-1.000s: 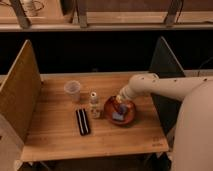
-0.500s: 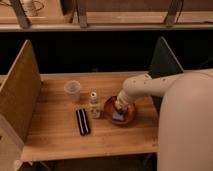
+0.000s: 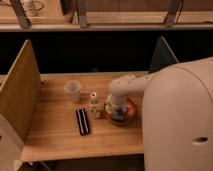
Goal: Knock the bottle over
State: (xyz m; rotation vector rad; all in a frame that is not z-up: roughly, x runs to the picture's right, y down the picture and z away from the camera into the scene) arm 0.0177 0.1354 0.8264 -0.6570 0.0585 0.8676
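**A:** Bottle (image 3: 93, 103), where do you see it?

**B:** You'll find it upright on the table (image 3: 55, 135), right of the cup (image 3: 72, 90) and just beyond the black bar (image 3: 82, 121).

**A:** And the gripper (image 3: 115, 111)?

**B:** Down over the reddish bowl (image 3: 129, 116), just right of the bottle. You can't make out whether it is parted or closed.

A pale bottle (image 3: 93, 104) with a white cap stands on a light, wood-grained table (image 3: 55, 131). Nearby are a black bar (image 3: 82, 121), a translucent cup (image 3: 72, 90) and a red-orange bowl (image 3: 129, 115), over which the white arm's gripper (image 3: 116, 111) hangs.
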